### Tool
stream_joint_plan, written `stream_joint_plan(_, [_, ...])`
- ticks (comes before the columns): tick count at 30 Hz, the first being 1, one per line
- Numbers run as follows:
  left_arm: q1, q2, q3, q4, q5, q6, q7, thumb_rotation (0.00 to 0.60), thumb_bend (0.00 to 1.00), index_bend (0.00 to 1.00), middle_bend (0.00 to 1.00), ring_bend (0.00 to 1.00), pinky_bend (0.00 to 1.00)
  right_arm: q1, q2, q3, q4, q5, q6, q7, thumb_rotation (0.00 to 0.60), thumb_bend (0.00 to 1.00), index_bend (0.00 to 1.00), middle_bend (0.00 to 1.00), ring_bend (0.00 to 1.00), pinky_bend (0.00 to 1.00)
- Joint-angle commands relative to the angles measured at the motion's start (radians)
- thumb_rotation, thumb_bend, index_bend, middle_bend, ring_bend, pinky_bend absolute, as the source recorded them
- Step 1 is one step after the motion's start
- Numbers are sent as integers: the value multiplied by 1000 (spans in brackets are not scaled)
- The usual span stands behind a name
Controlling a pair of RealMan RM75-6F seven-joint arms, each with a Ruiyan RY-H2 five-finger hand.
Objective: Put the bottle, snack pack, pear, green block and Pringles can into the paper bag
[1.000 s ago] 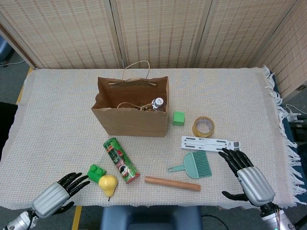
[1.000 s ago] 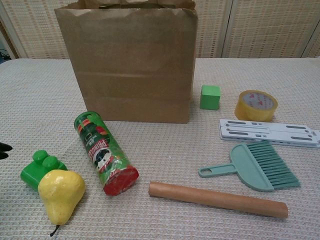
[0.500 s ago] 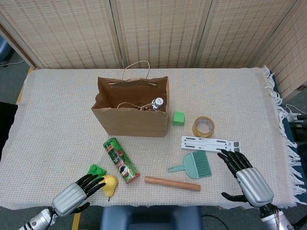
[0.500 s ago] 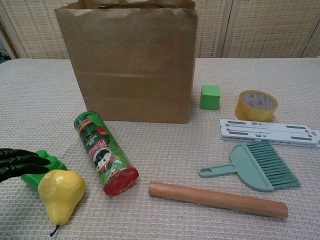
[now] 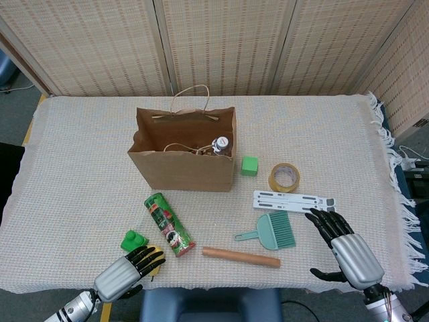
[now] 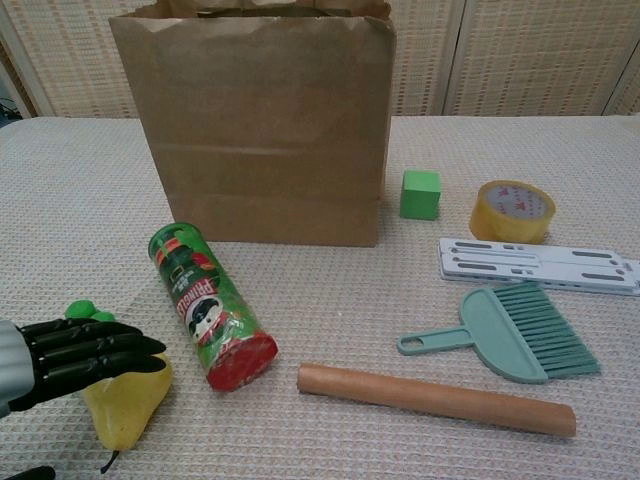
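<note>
At the counter's near left edge, the left hand [image 6: 70,360] hovers over the yellow pear [image 6: 118,408], fingers extended and apart, holding nothing. Just right lies the Pringles can [image 6: 211,305]; behind stands the paper bag [image 6: 255,125]. Far right, the right hand [image 5: 345,251] rests open.

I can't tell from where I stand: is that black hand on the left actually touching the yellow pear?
Cannot tell. In the chest view the left hand overlaps the pear from above, hiding any contact or gap.
</note>
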Motion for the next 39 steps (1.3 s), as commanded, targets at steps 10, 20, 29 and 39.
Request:
stream_joint_plan(10, [-26, -79, -39, 58, -69, -38, 15, 600, 372, 0, 0, 0, 106, 1, -1, 0, 1, 2, -2, -1, 600, 3, 0, 0, 0, 0])
stream_joint_plan(20, [-39, -109, -55, 95, -129, -55, 31, 600, 379, 0, 0, 0, 120, -1, 4, -2, -2, -9, 6, 9, 600, 3, 0, 0, 0, 0])
stream_joint_plan(29, [-33, -112, -23, 120, -95, 10, -7, 600, 448, 222, 150, 176, 426, -2, 3, -4, -1, -11, 4, 7, 600, 3, 0, 0, 0, 0])
stream_joint_plan(39, [-35, -117, -12, 157, -78, 62, -42, 600, 666, 666, 605, 543, 714, -4, 2, -6, -3, -14, 5, 3, 600, 3, 0, 0, 0, 0])
